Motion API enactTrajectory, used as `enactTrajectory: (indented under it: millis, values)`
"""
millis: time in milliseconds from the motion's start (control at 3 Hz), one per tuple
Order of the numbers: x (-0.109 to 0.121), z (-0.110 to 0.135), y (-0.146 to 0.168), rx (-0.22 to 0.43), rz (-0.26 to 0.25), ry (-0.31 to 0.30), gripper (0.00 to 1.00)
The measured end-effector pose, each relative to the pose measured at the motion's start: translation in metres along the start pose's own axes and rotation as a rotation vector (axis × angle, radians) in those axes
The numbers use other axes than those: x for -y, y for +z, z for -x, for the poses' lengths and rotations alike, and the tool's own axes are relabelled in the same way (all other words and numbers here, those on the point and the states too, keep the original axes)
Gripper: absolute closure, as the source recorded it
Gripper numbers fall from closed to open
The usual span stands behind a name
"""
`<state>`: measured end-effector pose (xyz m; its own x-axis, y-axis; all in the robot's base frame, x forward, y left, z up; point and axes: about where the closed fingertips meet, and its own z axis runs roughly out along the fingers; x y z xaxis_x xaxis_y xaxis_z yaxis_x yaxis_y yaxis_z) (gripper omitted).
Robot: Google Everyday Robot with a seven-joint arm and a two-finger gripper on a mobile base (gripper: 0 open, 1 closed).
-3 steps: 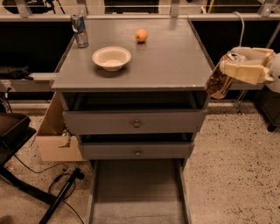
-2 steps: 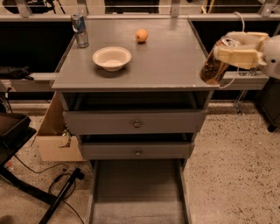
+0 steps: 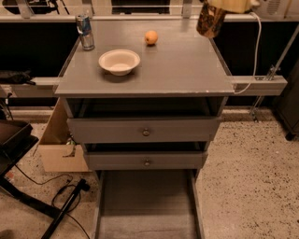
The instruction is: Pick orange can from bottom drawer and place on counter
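Observation:
The orange can (image 3: 210, 20), dark orange-brown and mottled, hangs at the top right of the camera view, held in my gripper (image 3: 224, 6), whose cream-coloured body is cut off by the top edge. The can is in the air above the far right corner of the counter (image 3: 177, 70), the flat grey top of the drawer cabinet. The bottom drawer (image 3: 147, 205) is pulled out at the bottom of the view, and its grey floor shows nothing on it.
On the counter stand a white bowl (image 3: 119, 61), a round orange fruit (image 3: 151, 37) and a slim silver-blue can (image 3: 85, 31) at the far left. Two upper drawers with knobs (image 3: 145, 132) are slightly open. A cardboard box (image 3: 58, 140) and cables lie on the floor at left.
My gripper with the orange can has risen and moved left, from beside the counter's right edge to above its far right corner.

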<state>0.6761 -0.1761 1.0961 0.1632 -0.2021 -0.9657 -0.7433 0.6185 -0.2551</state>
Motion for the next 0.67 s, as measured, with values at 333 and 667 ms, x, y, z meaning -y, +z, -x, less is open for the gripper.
enactTrajectory:
  millis: [333,667]
  values:
    - [0.020,0.002,0.043,-0.004,0.014,-0.002,1.00]
    - [0.040,-0.038,0.097,-0.061,0.031,0.014,1.00]
